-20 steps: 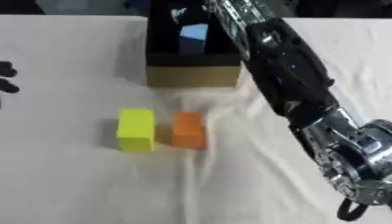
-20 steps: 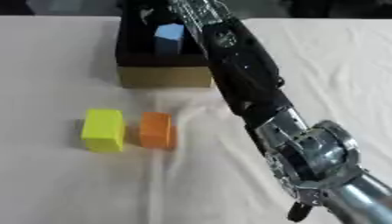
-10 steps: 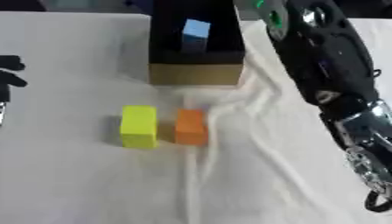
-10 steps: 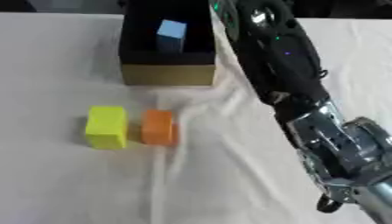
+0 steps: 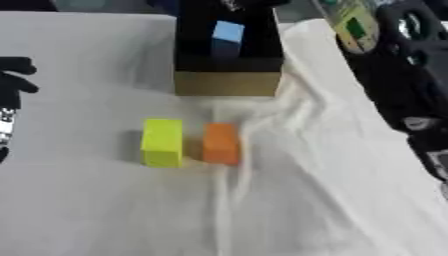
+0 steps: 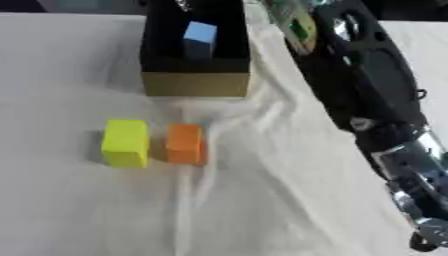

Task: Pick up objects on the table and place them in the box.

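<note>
Left eye view: white wrinkled cloth (image 5: 332, 190) covers table. Left hand (image 5: 12, 90) at left edge, black fingers spread, holding nothing. Yellow block (image 5: 163, 142) & orange block (image 5: 220, 143) lie side by side to its right; box (image 5: 227, 82) further right, up.

Right eye view: blue block (image 6: 199, 39) inside box. Right arm (image 6: 367, 95) alongside box; right hand's state — can't tell.

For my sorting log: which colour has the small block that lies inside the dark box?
Light blue: the small block inside the dark box, clearest in the right eye view.
</note>
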Robot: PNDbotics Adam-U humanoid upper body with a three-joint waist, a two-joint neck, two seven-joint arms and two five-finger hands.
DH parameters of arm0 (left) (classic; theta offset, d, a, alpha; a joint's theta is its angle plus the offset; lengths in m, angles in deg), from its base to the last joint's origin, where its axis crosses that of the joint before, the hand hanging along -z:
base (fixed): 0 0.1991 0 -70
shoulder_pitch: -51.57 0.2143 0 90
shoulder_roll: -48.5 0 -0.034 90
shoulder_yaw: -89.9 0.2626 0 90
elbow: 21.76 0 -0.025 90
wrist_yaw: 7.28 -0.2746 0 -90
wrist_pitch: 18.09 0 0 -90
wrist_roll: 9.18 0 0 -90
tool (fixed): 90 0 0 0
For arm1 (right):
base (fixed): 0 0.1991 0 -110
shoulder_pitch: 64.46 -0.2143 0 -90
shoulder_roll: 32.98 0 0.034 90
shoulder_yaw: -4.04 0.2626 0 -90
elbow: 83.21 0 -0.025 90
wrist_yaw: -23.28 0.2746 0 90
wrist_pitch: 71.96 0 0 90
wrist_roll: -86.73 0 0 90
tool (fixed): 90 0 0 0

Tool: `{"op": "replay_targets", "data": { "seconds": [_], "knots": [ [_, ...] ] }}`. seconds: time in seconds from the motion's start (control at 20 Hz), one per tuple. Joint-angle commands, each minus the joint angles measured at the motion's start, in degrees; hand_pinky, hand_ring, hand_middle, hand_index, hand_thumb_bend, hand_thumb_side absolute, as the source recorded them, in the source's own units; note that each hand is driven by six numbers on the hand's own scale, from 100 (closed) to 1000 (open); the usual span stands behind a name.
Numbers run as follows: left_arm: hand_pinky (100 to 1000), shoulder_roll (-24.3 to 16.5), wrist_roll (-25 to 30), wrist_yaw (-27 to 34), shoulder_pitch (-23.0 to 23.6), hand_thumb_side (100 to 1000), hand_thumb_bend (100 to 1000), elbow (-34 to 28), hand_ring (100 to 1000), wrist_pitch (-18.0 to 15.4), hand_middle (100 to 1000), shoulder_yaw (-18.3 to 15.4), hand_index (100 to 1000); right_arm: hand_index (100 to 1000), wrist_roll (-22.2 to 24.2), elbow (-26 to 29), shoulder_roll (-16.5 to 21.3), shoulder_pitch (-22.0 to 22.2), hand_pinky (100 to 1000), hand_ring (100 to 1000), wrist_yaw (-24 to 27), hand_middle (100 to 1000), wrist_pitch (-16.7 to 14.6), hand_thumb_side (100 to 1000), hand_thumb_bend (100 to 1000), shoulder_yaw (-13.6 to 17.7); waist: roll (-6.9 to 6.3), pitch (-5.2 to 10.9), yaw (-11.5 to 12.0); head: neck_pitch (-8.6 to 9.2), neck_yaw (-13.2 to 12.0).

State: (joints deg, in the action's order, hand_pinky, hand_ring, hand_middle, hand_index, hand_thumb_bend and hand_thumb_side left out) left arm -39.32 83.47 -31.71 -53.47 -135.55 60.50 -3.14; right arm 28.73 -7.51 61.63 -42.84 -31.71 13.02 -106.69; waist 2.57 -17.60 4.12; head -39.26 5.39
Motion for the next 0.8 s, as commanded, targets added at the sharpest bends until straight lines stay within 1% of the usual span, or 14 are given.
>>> {"op": "replay_targets", "data": {
  "seconds": [0.05, 0.3, 0.6, 0.65, 0.8],
  "knots": [
    [707, -1.6, -0.2, -0.2, -0.4, 903, 100, -0.8, 584, 0.0, 648, -0.4, 786, 957, 2.0, 3.5, 3.1, -0.1, 901, 937, 4.7, 824, 0.2, 973, 100, -1.6, -0.30, 1.55, -0.2, -0.37, -0.3],
    [707, -1.7, -0.1, -0.3, -0.3, 903, 100, -0.8, 584, -0.1, 649, -0.5, 786, 956, 4.7, 6.6, 5.1, 1.7, 899, 936, 10.5, 820, 1.2, 989, 100, -4.0, -0.40, 1.66, -0.6, -0.51, -0.4],
    [707, -1.9, -0.2, -0.3, -0.2, 900, 100, -0.8, 585, -0.1, 650, -0.5, 788, 959, 5.8, 9.2, 6.5, 3.8, 899, 935, 14.4, 813, 2.5, 995, 100, -5.4, -0.42, 1.83, -1.1, -0.83, -0.6],
    [707, -1.9, -0.2, -0.3, -0.2, 900, 100, -0.8, 585, -0.1, 651, -0.5, 789, 963, 5.9, 9.5, 6.7, 4.1, 899, 935, 14.9, 812, 2.7, 959, 100, -5.5, -0.42, 1.86, -1.2, -0.89, -0.6],
    [707, -1.9, -0.1, -0.3, -0.1, 900, 100, -0.8, 585, 0.0, 651, -0.5, 789, 966, 6.5, 9.9, 6.7, 5.2, 899, 935, 16.4, 807, 3.1, 927, 100, -6.2, -0.40, 1.96, -1.3, -0.98, -0.7]
  ]
}}
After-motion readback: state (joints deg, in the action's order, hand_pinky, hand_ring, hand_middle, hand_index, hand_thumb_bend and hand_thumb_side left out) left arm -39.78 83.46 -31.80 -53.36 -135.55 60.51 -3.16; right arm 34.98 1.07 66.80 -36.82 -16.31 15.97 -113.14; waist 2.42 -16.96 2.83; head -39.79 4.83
